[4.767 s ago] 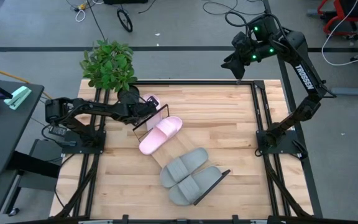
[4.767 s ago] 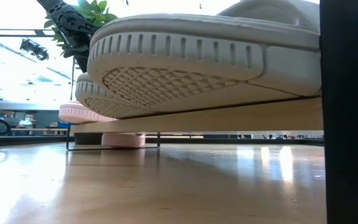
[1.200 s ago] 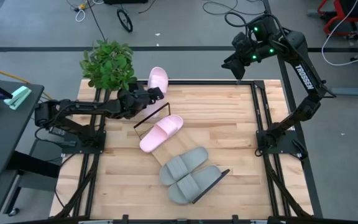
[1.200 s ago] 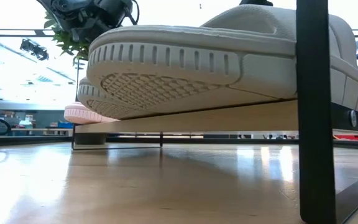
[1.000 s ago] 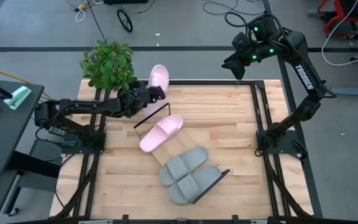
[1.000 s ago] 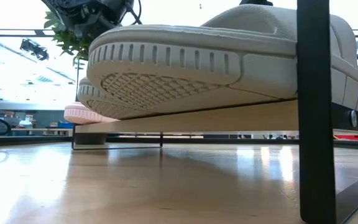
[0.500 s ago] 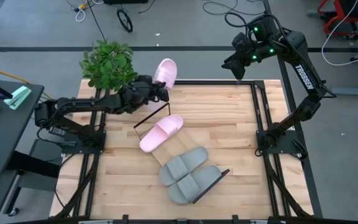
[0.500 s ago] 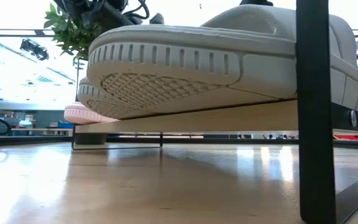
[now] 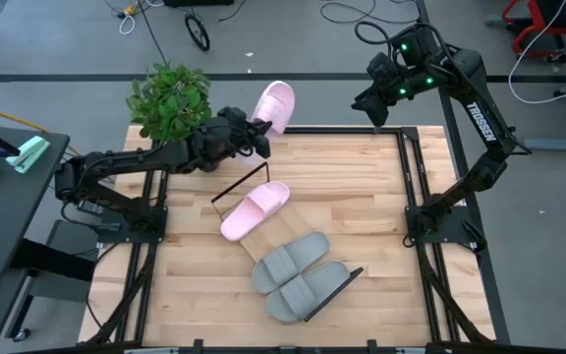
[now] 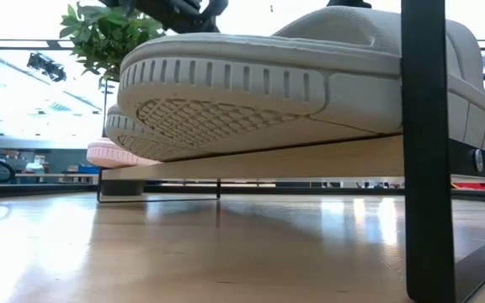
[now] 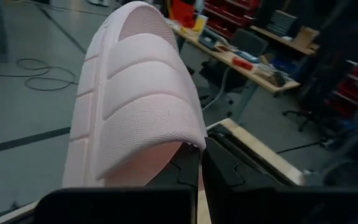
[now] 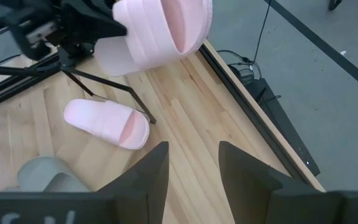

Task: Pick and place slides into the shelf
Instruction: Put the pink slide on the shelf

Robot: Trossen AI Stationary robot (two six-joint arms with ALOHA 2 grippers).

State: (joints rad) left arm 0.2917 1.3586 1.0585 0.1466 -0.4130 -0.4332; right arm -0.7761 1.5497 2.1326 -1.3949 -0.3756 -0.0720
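Pink slide [image 9: 274,106] aloft — left pincer [image 9: 254,137] clamped on it; right pincer [image 9: 373,102] parted, empty.

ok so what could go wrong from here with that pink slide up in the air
The left claw pinches the lifted pink slide by the edge of its strap only, out past the table's far edge, so it could swing or drop to the floor. The shelf is nearly full, so setting it down could nudge the other pink slide.
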